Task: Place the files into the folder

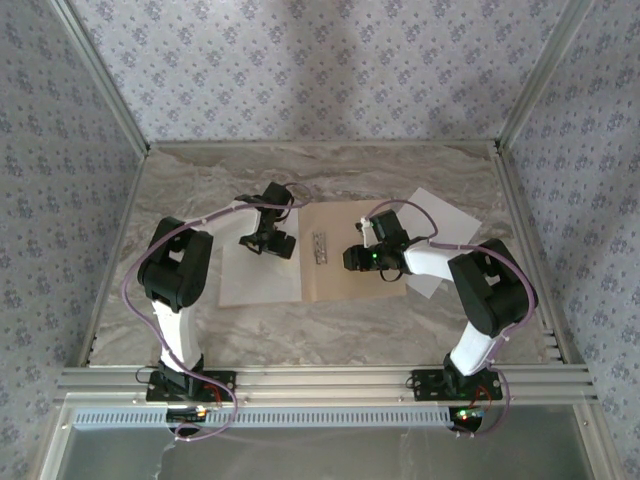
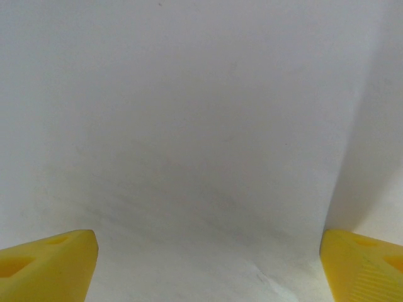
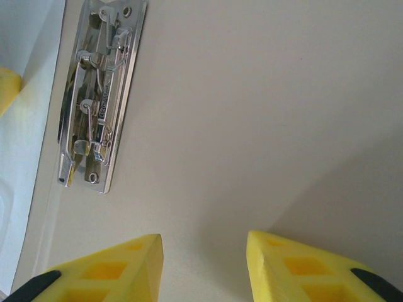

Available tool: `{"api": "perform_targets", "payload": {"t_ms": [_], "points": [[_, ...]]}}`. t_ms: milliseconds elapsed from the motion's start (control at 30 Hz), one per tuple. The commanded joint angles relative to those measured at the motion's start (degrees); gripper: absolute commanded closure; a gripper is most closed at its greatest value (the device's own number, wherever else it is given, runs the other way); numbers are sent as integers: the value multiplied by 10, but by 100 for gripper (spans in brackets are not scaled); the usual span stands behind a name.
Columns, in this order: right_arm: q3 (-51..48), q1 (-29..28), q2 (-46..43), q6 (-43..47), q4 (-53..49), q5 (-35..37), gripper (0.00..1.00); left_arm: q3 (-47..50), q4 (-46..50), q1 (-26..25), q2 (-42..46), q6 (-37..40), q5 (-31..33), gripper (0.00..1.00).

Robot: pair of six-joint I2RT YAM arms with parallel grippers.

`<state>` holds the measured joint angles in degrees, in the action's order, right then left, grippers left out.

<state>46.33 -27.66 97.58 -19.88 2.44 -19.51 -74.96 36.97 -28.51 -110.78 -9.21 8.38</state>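
The tan folder (image 1: 345, 282) lies open in the middle of the table, its metal clip (image 1: 320, 247) near the crease. One white file (image 1: 255, 285) covers its left leaf. Over that sheet hovers my left gripper (image 1: 268, 240), and in the left wrist view the paper (image 2: 201, 126) spreads under the open gripper (image 2: 208, 270), nothing between its yellow fingertips (image 2: 56, 267). A second file (image 1: 445, 212) lies askew at the back right, partly under my right arm. My right gripper (image 1: 358, 257) is over the bare right leaf (image 3: 252, 126), open (image 3: 204, 264) and empty, the clip (image 3: 94, 94) ahead to its left.
Patterned walls and aluminium posts (image 1: 520, 120) enclose the marble table (image 1: 330, 335) on three sides. A metal rail (image 1: 320, 380) runs along the near edge by the arm bases. In the right wrist view a yellow fingertip of the left gripper (image 3: 6, 88) shows at the left edge over the white sheet (image 3: 25, 138).
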Motion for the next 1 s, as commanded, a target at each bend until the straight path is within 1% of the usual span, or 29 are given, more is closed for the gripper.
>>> {"api": "perform_targets", "payload": {"t_ms": [0, 600, 967], "points": [[-4, -6, -3, 3, -18, -9, 59, -8, 38, 2, 11, 6, 15, 9], [-5, -9, -10, 3, -20, -8, 58, -20, 51, 14, 32, -22, 5, 9], [-7, -11, -17, 3, -23, -6, 58, -5, 40, 30, 18, -24, 0, 11]]}}
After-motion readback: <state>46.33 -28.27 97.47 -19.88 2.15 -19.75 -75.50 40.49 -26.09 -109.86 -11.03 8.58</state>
